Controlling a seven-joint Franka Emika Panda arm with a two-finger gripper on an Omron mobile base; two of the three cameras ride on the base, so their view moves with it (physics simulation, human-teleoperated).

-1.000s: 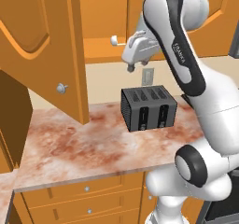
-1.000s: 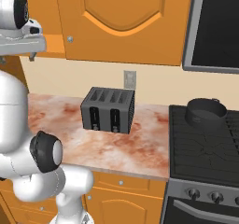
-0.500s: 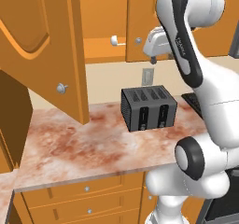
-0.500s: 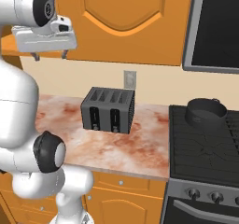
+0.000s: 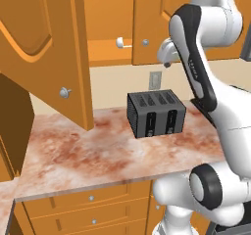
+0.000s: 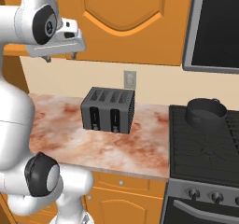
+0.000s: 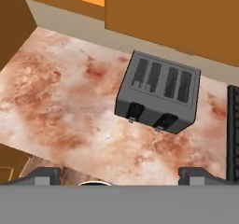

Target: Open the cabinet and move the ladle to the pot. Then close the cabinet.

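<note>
The cabinet (image 5: 147, 18) has its left door (image 5: 44, 43) swung wide open and its right door shut. On its bottom shelf, in the open half, lies the small pale ladle (image 5: 121, 43). My gripper (image 5: 165, 58) hangs to the right of the ladle, in front of the shut door, pointing down. Its jaws stand open and empty, seen in the right base view as gripper (image 6: 60, 56) and in the hand view as gripper (image 7: 119, 175). The dark pot (image 6: 205, 112) sits on the stove at the right, far from the gripper.
A black slotted toaster (image 5: 156, 112) stands on the marbled counter (image 5: 83, 151) below the gripper, also toaster (image 7: 158, 94). The black stove (image 6: 205, 153) adjoins the counter on the right, with a microwave (image 6: 217, 27) above it. The open door overhangs the counter's left part.
The arm has swung to the right. The gripper has moved from the cabinet's open half to in front of the shut right door, still open and empty.
</note>
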